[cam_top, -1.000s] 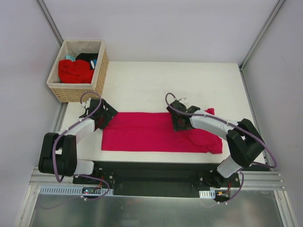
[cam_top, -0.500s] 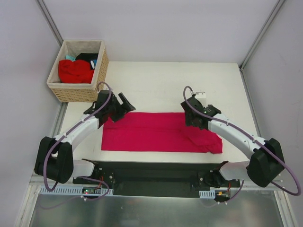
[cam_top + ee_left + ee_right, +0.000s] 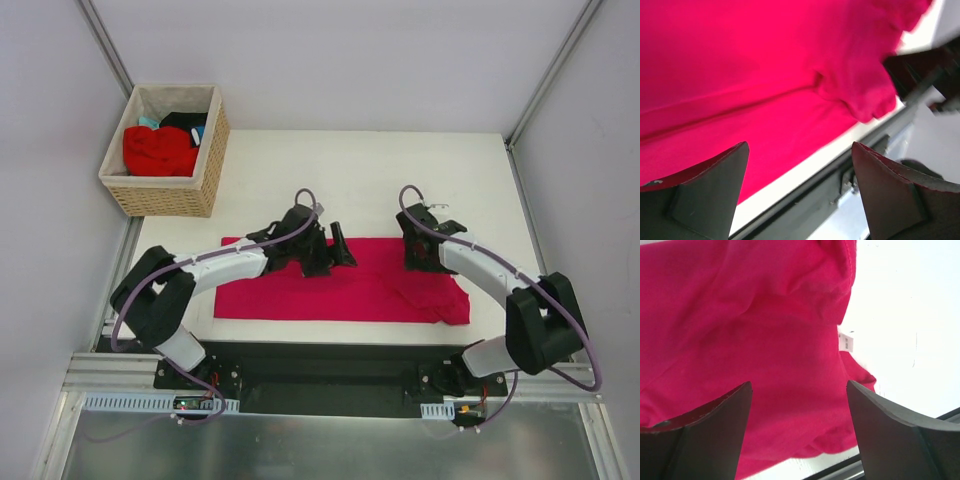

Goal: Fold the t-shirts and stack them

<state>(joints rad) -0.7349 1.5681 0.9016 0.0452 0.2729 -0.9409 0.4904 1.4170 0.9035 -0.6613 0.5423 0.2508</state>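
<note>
Soft, creased crimson-pink t-shirt (image 3: 290, 295) — one long flat rectangle.

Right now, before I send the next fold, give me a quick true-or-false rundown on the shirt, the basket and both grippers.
1. The pink shirt lies as a long strip along the near side of the table. True.
2. The left gripper is shut on the shirt. False: its jaws are open and hold nothing, above the shirt's far edge.
3. The basket at the far left holds a red shirt. True.
4. The right gripper hangs over the basket. False: it is open above the pink shirt's right end.
</note>
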